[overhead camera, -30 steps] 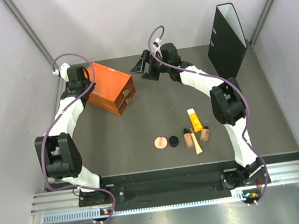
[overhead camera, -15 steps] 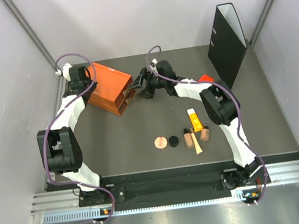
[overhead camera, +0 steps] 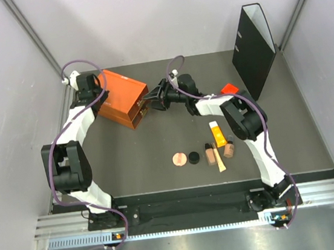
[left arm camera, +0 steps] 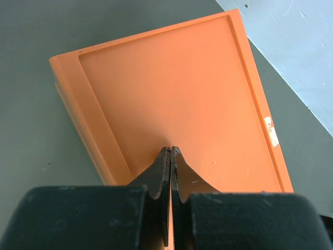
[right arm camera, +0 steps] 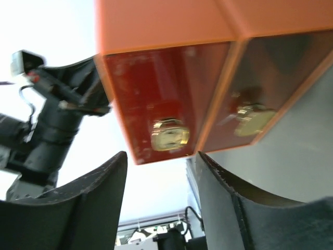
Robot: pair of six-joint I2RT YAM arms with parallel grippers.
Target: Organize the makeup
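Step in hand, as I read it: getting the orange drawer box [overhead camera: 124, 97] open so the makeup [overhead camera: 210, 154] has somewhere to go; nothing picked up yet. Right end effector [overhead camera: 150, 100] is at the box front, jaws apart and empty, lined up w/ one gold knob [right arm camera: 169, 134] but not touching it in the wrist view. A 2nd knob [right arm camera: 253, 117] sits on the neighbouring drawer front. Left end effector [left arm camera: 170, 152] is closed on nothing, tips down at the box lid, prob. to steady it; can't confirm contact. Next move needs the right jaws to pinch that knob squarely, then pull straight out along the drawer's travel w/ the box pinned. The knob is small & shiny, so it could slip. Makeup lies in a loose row on the desk [overhead camera: 151, 142], near the arm bases, well apart from the box: round pink disc [overhead camera: 179, 159] just beside small black disc [overhead camera: 193, 157], then a beige dark-capped bottle [overhead camera: 210, 155], beige stick [overhead camera: 219, 161], 2nd bottle [overhead camera: 229, 149], and the orange tube [overhead camera: 217, 135] w/ white cap just behind. All small pieces.
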